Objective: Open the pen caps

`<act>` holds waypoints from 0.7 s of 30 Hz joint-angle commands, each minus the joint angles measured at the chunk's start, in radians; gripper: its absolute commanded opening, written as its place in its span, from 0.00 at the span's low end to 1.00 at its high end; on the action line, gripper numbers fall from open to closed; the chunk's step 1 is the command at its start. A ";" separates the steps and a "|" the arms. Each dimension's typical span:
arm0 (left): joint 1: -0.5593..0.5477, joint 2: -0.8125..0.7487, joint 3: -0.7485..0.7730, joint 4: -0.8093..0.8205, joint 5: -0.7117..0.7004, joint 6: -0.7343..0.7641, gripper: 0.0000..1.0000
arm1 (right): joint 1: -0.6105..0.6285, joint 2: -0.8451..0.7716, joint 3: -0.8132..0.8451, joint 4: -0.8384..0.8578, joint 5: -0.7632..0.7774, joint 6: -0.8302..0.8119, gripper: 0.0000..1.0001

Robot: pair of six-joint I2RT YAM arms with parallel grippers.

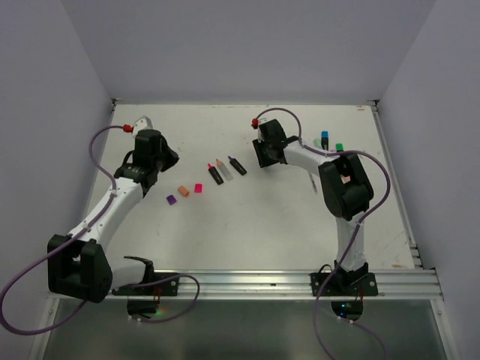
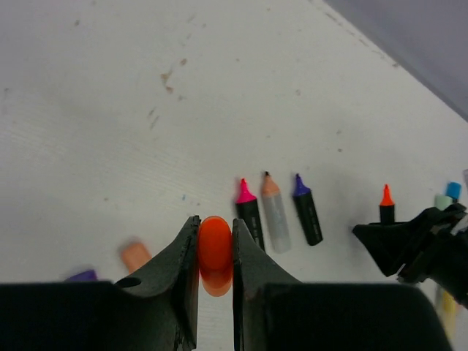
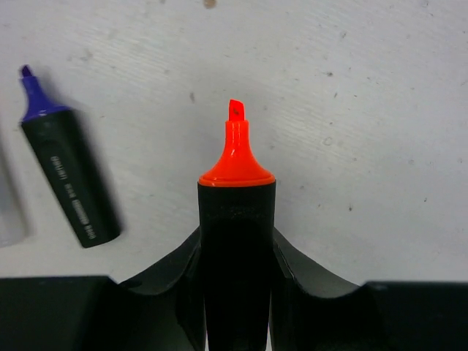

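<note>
My left gripper (image 2: 215, 223) is shut on a small orange pen cap (image 2: 215, 248) and holds it above the table; the gripper also shows in the top view (image 1: 163, 160). My right gripper (image 3: 235, 234) is shut on a black highlighter (image 3: 235, 219) whose bare orange tip (image 3: 235, 139) points away from it; this gripper shows in the top view too (image 1: 262, 156). The two grippers are apart. Three loose caps lie on the table between them: purple (image 1: 171, 199), peach (image 1: 183, 191) and pink (image 1: 198, 188).
Three uncapped highlighters lie side by side mid-table: pink-tipped (image 1: 215, 174), pale-bodied (image 1: 223, 168) and purple-tipped (image 1: 237, 166). Capped highlighters with a blue cap (image 1: 325, 139) and a green cap (image 1: 339, 148) lie behind the right arm. White walls enclose the table.
</note>
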 commanded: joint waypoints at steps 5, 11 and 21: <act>0.017 -0.014 -0.152 -0.199 -0.201 -0.014 0.00 | -0.023 0.093 0.101 -0.022 -0.009 -0.100 0.00; 0.045 0.009 -0.212 -0.216 -0.211 -0.060 0.00 | -0.023 0.118 0.103 -0.006 -0.063 -0.089 0.08; 0.048 0.021 -0.302 -0.201 -0.195 -0.084 0.00 | -0.023 0.136 0.121 0.008 -0.118 -0.062 0.17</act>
